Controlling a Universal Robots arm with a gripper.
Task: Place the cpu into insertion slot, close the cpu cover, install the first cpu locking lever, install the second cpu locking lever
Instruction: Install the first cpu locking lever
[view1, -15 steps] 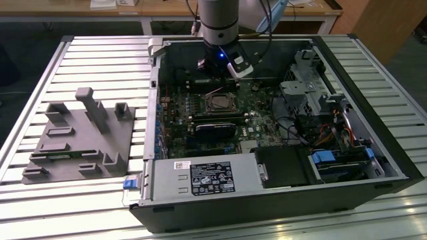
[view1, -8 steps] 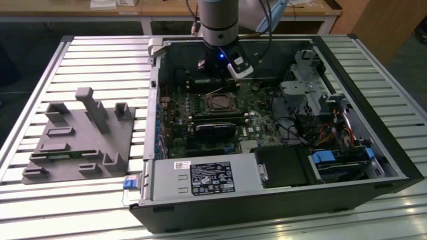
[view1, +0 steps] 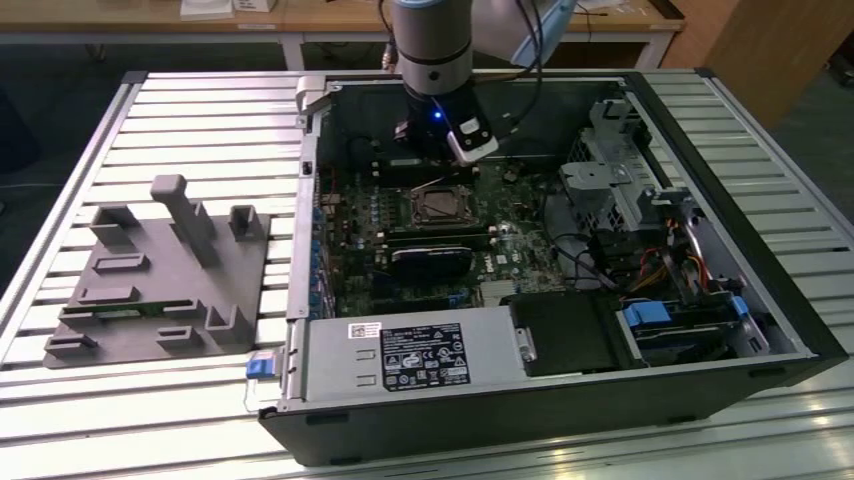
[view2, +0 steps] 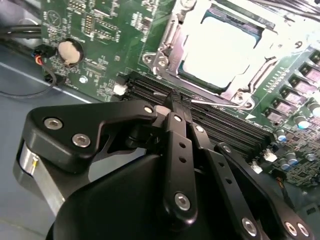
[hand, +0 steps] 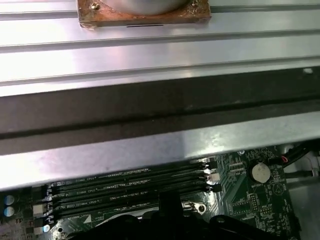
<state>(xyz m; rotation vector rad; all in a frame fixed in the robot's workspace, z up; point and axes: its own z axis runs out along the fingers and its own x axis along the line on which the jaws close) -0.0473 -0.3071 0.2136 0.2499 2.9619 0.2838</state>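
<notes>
**Claw (view2: 173, 102) pinching shut beside the insertion slot (view1: 441, 206)**

Its black fingers (view2: 175, 130) are pressing together, tips pointing down over the long memory slots (view2: 225, 127) and sitting right at the end of a thin wire locking lever (view2: 220, 103). Whether they are actually nipping the wire, I cannot tell. Just beyond, the cpu (view2: 217, 47) is lying flat in the slot. Its pale metal top is showing through the cut-out of the cpu cover (view2: 169, 42), which is lying down over it. In the exterior view, the arm (view1: 434, 50) is reaching into the open computer case (view1: 534, 410) near its far wall, with the slot sitting about mid-board on the green motherboard (view2: 100, 30).
</notes>
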